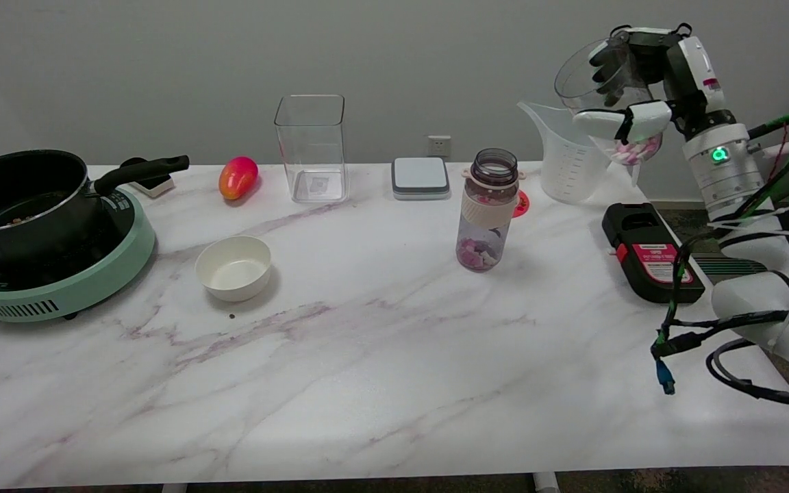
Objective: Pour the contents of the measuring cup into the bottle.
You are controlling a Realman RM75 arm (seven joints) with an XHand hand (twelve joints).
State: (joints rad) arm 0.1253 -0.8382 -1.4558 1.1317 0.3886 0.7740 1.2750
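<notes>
**Cup aloft, right of the bottle**

Here the marble counter (367, 383) is carrying the open bottle (485, 212), standing upright with pink pieces inside. Up right, the right hand (641, 89) is gripping the tilted measuring cup (603, 92), its fingers (620, 123) wrapping it.

— What was the table (367, 383) like?
— Glossy white marble look, veined purple-grey. The bottle (487, 212) was clear, smoke-tinted plastic with a matt cream band.
— And the measuring cup (590, 79)?
— Transparent plastic, smooth, gripped in the right hand (631, 89) of hard white and black shell.
— The pot (21, 198)?
— Dark and matt, probably coated metal. The bowl (233, 268) looked smooth, matt white.
</notes>
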